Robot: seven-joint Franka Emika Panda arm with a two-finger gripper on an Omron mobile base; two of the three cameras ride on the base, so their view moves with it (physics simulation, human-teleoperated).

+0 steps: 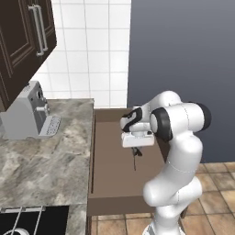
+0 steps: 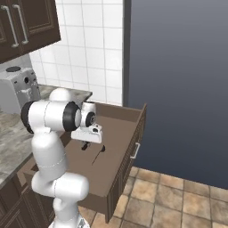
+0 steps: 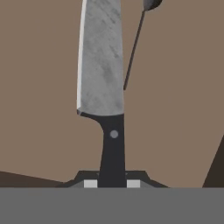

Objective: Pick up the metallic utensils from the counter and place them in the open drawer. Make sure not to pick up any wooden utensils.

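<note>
The drawer stands pulled out from the right end of the counter. A coffee machine sits at the counter's back left, below a wall cabinet. A spoon lies on the drawer floor. The gripper hangs over the drawer, gripping a knife above and just beside the spoon.

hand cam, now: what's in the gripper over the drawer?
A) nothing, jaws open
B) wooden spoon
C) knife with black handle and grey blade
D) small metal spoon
C: in the hand view the gripper is clamped on the black handle of a knife, grey blade pointing away over the brown inside of the drawer; the small metal spoon already lies on the drawer floor beyond it.
</note>
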